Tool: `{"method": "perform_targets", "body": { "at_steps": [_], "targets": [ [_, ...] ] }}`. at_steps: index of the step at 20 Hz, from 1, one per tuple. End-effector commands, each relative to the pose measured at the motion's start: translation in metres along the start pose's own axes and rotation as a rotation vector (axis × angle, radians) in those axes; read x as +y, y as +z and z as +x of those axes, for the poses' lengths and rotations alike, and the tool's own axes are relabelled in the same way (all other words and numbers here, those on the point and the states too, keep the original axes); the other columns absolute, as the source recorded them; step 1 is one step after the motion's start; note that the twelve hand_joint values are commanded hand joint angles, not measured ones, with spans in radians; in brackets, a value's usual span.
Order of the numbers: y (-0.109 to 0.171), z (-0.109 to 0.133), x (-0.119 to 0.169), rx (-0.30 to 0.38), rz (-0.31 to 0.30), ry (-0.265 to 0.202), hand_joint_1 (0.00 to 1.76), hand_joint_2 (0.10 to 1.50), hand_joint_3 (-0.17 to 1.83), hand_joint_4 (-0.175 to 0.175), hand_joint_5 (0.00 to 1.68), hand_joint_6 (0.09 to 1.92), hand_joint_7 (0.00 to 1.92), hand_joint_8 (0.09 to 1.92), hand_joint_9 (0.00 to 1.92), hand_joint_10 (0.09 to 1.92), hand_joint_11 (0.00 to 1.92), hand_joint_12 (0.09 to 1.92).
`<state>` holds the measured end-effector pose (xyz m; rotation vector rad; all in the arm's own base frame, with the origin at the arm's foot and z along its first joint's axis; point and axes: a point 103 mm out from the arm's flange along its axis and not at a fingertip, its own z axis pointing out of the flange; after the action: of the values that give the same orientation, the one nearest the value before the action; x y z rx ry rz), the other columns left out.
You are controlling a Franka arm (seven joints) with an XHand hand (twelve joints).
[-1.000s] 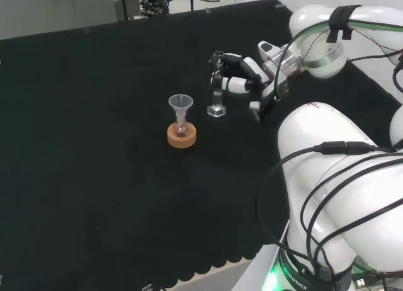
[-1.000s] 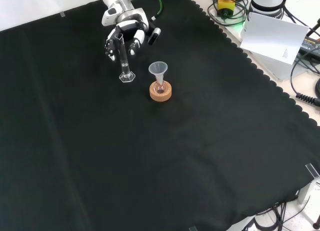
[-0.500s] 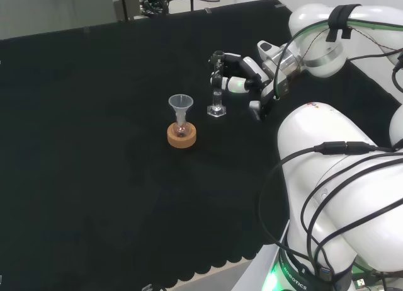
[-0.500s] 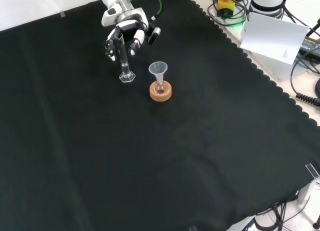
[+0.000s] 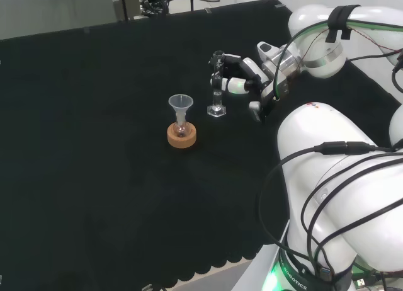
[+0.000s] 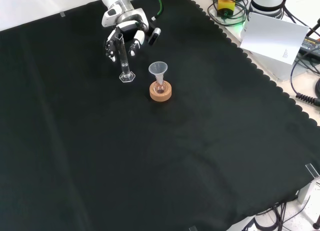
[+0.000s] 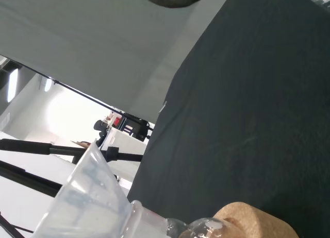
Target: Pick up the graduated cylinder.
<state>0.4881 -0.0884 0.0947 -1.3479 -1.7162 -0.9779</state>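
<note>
The graduated cylinder is a thin clear tube on a hexagonal foot, standing upright on the black cloth. My hand has come up to its upper half from the right of the head view. In the front view, partly bent fingers flank the tube on both sides, with a gap to the glass. In the head view a fingertip overlaps the cylinder's top. The foot rests on the cloth.
A small flask with a clear funnel in its neck stands on a cork ring, close beside the cylinder. The arm's white links stand at the head view's right.
In the head view the hand has stayed where it was, at the cylinder's top. The cylinder and the funnel flask have stayed in place.
</note>
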Motion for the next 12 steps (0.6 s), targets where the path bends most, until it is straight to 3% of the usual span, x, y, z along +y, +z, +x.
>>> {"method": "perform_targets", "body": {
  "at_steps": [1,7,12],
  "targets": [
    [0.0003,-0.0004,-0.0002,-0.001,0.000,0.002,1.10,1.01,-0.17,-0.046,0.54,0.64,0.55,0.59,0.82,0.40,0.52,1.20],
    [-0.0001,-0.0016,-0.0014,-0.005,-0.012,0.010,1.11,1.02,-0.17,-0.043,0.57,0.65,0.56,0.60,0.83,0.40,0.53,1.20],
    [0.0053,-0.0071,0.0003,-0.030,-0.017,0.020,1.13,1.04,-0.17,-0.022,0.70,0.72,0.63,0.60,0.90,0.39,0.62,1.15]
  ]
}}
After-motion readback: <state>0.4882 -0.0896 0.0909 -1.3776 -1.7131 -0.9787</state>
